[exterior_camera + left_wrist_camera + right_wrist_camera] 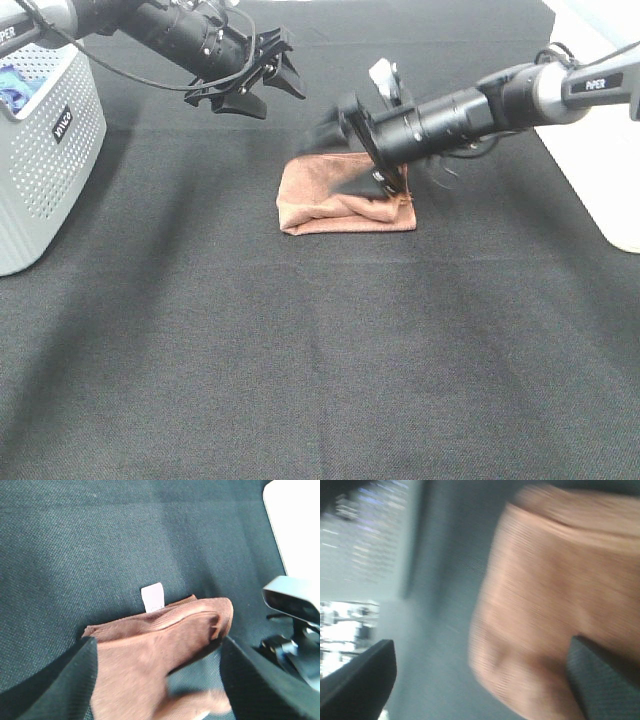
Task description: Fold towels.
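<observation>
Black woven cloth covers the table [320, 380] from edge to edge in my high view.

Towel [340, 205]: reddish-brown, lying on the table as a folded rectangle, layers stacked. My left wrist camera shows the stacked folds [150, 645] and a small white tag [152, 597] poking out from one edge onto the black cloth.

Right gripper [357, 160]: low over the towel's far right part. It is smeared with blur in the high view, so I can't tell whether it touches the cloth. In its own camera the two dark fingers [362, 680] stand far apart with nothing between them. The towel [550, 610] fills the right part of the frame beyond, blurred.

Left gripper [283, 68]: raised above the table, beyond the towel's far left corner and well clear of it. The jaws are part open and nothing is gripped. Both fingers [60, 685] frame the towel in the wrist picture.

White perforated basket [45, 170]: well off to the towel's left, with a blue cloth [14, 85] showing inside it.

White bin [600, 170]: well off to the towel's right, at the table's edge.
</observation>
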Controlling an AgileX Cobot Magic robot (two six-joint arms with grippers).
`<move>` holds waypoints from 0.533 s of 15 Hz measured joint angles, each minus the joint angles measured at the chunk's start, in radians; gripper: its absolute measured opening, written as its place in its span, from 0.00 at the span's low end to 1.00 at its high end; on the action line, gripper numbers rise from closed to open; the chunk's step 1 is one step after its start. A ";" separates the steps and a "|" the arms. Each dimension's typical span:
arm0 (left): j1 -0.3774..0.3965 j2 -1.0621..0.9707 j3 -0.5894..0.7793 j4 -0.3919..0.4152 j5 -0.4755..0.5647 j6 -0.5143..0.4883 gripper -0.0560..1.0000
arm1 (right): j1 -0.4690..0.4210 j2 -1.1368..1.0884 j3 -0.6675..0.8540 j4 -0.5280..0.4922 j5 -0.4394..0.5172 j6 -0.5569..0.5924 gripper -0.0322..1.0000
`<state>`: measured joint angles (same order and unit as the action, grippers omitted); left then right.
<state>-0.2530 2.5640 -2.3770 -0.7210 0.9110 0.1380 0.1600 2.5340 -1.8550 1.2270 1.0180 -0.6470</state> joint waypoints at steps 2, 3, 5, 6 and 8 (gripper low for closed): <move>0.000 0.000 0.000 0.001 0.012 0.000 0.68 | -0.035 -0.005 -0.005 -0.076 0.039 0.047 0.87; 0.000 0.000 0.000 0.001 0.012 0.000 0.68 | -0.054 -0.013 -0.005 -0.110 0.055 0.052 0.87; 0.000 0.000 0.000 0.001 0.013 0.000 0.68 | -0.087 -0.033 -0.005 -0.167 0.087 0.053 0.87; 0.000 0.000 0.000 0.001 0.013 0.000 0.68 | -0.093 -0.038 -0.005 -0.204 0.090 0.054 0.87; 0.000 0.000 0.000 0.001 0.037 0.000 0.68 | -0.095 -0.059 -0.005 -0.292 0.092 0.089 0.87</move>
<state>-0.2530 2.5640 -2.3770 -0.7200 0.9480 0.1380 0.0650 2.4750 -1.8600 0.9350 1.1100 -0.5580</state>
